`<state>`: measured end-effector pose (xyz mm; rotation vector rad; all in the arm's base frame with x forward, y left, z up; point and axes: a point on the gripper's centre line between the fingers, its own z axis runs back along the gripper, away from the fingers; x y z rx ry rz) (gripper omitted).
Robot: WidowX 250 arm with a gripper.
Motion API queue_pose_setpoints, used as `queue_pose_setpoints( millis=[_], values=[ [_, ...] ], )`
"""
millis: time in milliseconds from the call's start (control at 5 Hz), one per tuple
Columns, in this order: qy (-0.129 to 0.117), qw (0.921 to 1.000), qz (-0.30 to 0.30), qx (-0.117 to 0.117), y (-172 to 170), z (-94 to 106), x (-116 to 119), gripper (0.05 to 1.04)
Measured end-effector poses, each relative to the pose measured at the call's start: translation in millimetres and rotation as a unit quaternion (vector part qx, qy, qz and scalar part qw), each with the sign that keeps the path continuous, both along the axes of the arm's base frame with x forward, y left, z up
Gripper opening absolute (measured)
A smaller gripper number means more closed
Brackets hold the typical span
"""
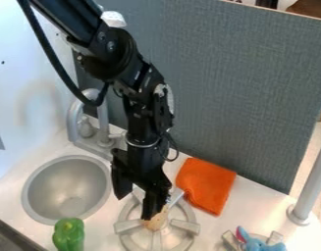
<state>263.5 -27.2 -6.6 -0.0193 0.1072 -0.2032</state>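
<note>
Tan object [156, 220] lies at the centre of the burner [185, 226], just beneath the gripper [151, 212], whose grip cannot be told; the burner's arms probably help support it.

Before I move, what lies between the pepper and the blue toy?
In the camera view: a burner with a tan object on it, the gripper there, then another burner.

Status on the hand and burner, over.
Hand low, right at tan object. Object on burner, partly hidden; grip unconfirmed. Orange cloth close beside burner, not under hand.
</note>
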Motion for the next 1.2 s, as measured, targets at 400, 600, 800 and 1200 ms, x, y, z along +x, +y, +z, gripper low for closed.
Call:
queue_pose_setpoints(
  millis=[400,600,800,1200],
  values=[
    [-0.038,0.9990,0.015,0.016,2.8,-9.1,12.4,1.001],
    [-0.048,0.9988,0.005,0.011,-1.5,-14.9,20.9,1.001],
    [-0.030,0.9994,0.008,0.014,-1.9,-28.8,28.9,1.001],
    [0.014,0.9991,0.022,0.034,1.1,-51.3,42.7,1.001]
  ],
)
